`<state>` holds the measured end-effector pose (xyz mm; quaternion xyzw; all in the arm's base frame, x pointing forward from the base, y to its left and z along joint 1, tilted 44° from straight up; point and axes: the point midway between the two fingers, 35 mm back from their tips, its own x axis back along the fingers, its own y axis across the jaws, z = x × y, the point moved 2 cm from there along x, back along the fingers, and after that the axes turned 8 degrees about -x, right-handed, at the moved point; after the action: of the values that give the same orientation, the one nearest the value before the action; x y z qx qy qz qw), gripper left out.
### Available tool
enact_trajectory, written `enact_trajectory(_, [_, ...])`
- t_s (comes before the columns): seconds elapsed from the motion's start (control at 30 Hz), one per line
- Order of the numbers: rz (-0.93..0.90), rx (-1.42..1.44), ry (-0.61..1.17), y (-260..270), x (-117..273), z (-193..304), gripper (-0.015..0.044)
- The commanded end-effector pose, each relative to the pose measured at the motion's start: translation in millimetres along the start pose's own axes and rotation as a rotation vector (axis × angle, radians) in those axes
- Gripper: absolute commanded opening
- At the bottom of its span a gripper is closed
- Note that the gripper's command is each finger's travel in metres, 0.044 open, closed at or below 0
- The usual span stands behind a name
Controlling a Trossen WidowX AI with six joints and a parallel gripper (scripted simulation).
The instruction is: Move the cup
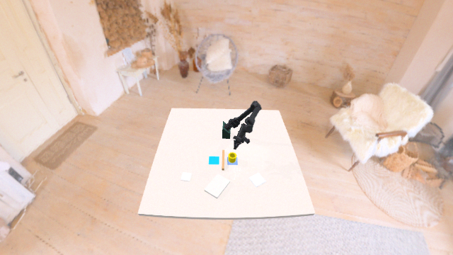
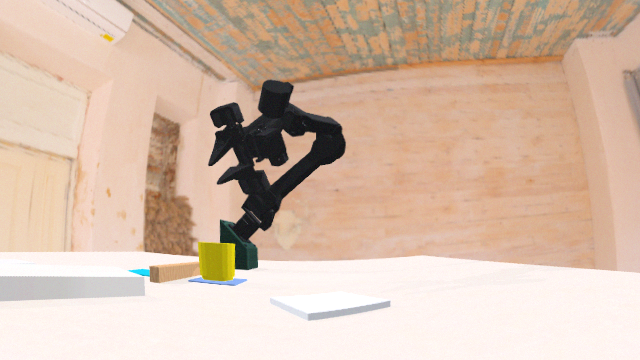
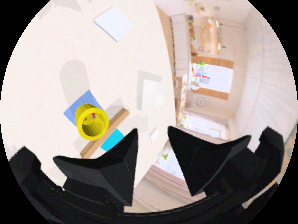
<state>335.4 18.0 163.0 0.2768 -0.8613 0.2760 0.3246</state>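
The yellow cup (image 1: 232, 158) (image 2: 217, 261) (image 3: 92, 126) stands upright on the blue pad (image 1: 232, 163) (image 2: 240, 282) (image 3: 84, 98). A few small marbles (image 3: 93, 116) show inside it in the wrist view. The other pad (image 1: 214, 160) (image 2: 140, 272) (image 3: 112, 140), cyan, lies bare on the far side of a wooden bar. My gripper (image 2: 214, 174) (image 3: 152, 130) is open, its fingers partly apart with nothing between them. It is high above the table, behind the cup, and does not touch it.
The wooden bar (image 1: 223, 161) (image 2: 172, 272) (image 3: 118, 120) lies between the two pads. A thick white slab (image 1: 217, 186) (image 2: 70, 288) (image 3: 151, 94) and two thinner white ones (image 1: 257, 179) (image 1: 186, 176) lie on the side of the pads away from the arm's base.
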Motion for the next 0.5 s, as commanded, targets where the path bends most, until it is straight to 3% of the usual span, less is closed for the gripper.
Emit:
enact_trajectory(0.0, [-0.634, 0.362, -0.021, 48.5, -36.7, 42.4, 0.0167])
enact_trajectory(0.13, [-0.816, 0.423, -0.143, 60.5, -40.5, 49.6, 0.0167])
enact_trajectory(0.47, [-0.826, 0.426, -0.152, 65.0, -36.6, 47.5, 0.0167])
